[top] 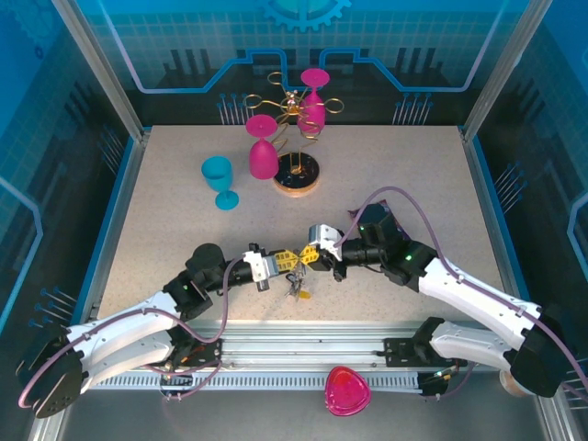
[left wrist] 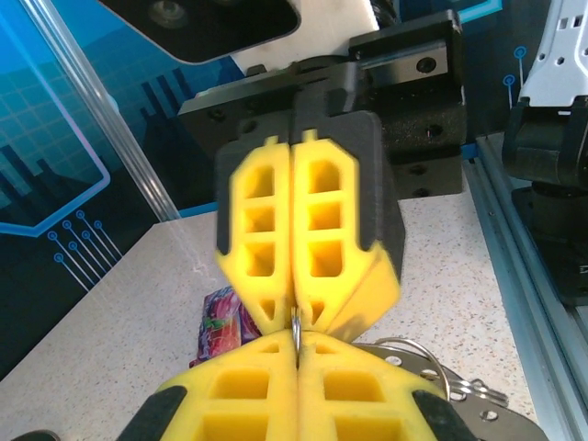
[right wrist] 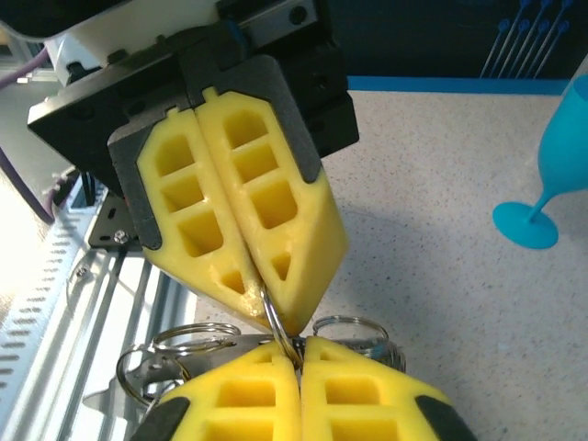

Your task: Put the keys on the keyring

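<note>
keyring [right wrist: 272, 315] wire clamped in left jaws and right jaws, tips meeting, keys [top: 298, 288] clustered close by

Thin keyring [right wrist: 268, 303]: bright metal wire, glossy. Yellow fingers [left wrist: 326, 230] of right gripper [left wrist: 296, 317]: plastic, matt. Beige speckled table [top: 413, 184]: matt, finely grainy. Far-left goblet [top: 219, 176]: blue plastic, glossy. Far rack base [top: 299, 186]: wood.

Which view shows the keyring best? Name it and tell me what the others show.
Right wrist: the keyring wire runs plainly between the left gripper and right gripper, loops hanging beside. Left wrist shows a sliver of wire and some loops; top external, a tiny cluster.
</note>
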Robot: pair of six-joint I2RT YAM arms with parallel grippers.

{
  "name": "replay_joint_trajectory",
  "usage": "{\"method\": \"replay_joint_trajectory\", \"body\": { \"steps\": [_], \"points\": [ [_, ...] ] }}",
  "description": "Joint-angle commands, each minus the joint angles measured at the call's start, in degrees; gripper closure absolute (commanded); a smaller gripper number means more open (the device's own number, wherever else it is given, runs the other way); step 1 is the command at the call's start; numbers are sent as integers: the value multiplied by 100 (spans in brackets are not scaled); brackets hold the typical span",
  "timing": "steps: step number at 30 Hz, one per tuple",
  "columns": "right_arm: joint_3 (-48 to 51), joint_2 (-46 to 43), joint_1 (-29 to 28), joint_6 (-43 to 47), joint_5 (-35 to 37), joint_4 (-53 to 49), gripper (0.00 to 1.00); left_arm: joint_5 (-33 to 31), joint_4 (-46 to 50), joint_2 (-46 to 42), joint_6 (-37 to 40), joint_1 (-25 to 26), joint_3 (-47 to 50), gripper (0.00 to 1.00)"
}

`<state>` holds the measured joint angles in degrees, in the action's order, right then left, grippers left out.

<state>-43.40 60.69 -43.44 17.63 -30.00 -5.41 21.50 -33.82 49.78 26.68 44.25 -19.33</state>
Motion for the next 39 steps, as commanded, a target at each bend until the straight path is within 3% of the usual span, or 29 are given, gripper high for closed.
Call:
{"method": "replay_joint_trajectory", "body": {
  "steps": [1, 3, 6, 9, 17, 26, 36, 39],
  "points": [
    [-37, 16, -62, 91, -124, 422, 100, 59, -344, 23, -132, 36, 3, 100],
    [-77, -20, -69, 206, -60, 249, 100, -185, -333, -17, -154, 38, 17, 80],
    [-286, -13, -81, 488, 171, -357, 100, -352, -115, -128, -58, 20, -13, 69],
    [-520, 21, -135, 810, 389, -954, 100, -476, 221, -215, 71, 5, -74, 66],
    [-1131, 278, -326, 1191, 955, -1845, 100, -447, 967, -157, 298, 6, -308, 68],
    [-1764, 792, -679, 1760, 1692, -2731, 100, -507, 1059, -129, 381, 8, -345, 77],
    [-2102, 940, -809, 1858, 1609, -2808, 100, -542, 1306, -17, 522, 13, -388, 81],
    [-2151, 986, -864, 1884, 1606, -2823, 100, -523, 1273, -11, 521, 12, -398, 87]
  ]
}}
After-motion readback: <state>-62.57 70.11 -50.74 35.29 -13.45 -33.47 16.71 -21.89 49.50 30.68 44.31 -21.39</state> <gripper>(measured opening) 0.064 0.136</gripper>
